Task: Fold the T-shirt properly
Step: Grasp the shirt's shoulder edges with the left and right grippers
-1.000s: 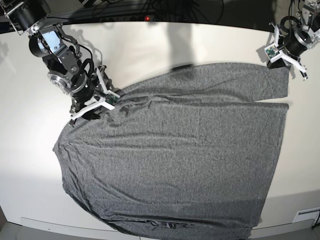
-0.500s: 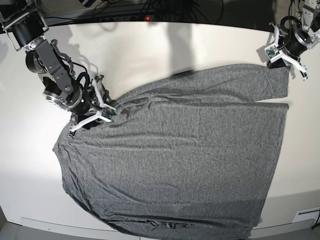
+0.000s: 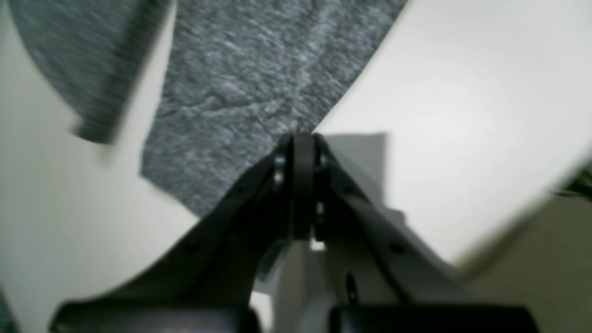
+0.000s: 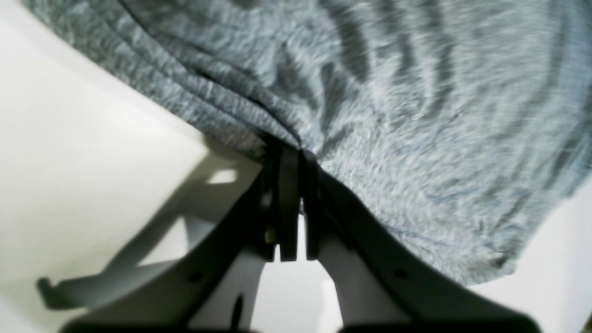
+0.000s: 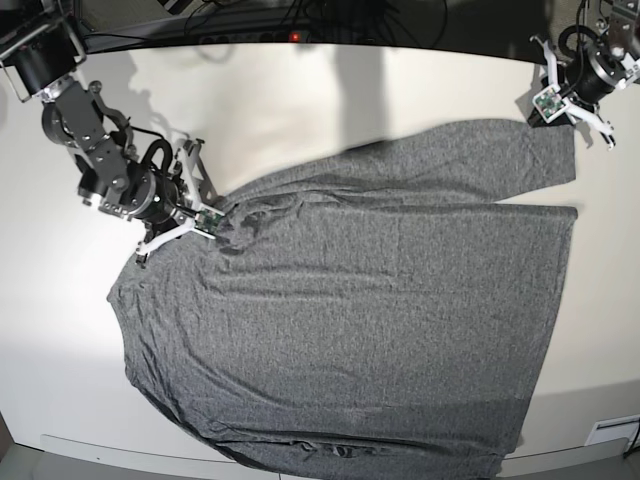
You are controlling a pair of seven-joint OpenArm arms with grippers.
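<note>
No brand, label or print readable on the T-shirt point(image 5: 360, 320), which lies spread w/ light wrinkles over most of the white tabletop point(image 5: 290, 110), its near hem hanging past the front edge and one long sleeve stretched along the far side toward the far right corner. Right gripper point(image 4: 291, 152) has its fingers together, clamped on a bunched fold of the shirt at its left edge; left gripper point(image 3: 303, 138) has fingers pressed together, tips at the sleeve's end, grip on cloth unclear. Dark cables point(image 5: 300, 20) run behind the tabletop's far edge.
</note>
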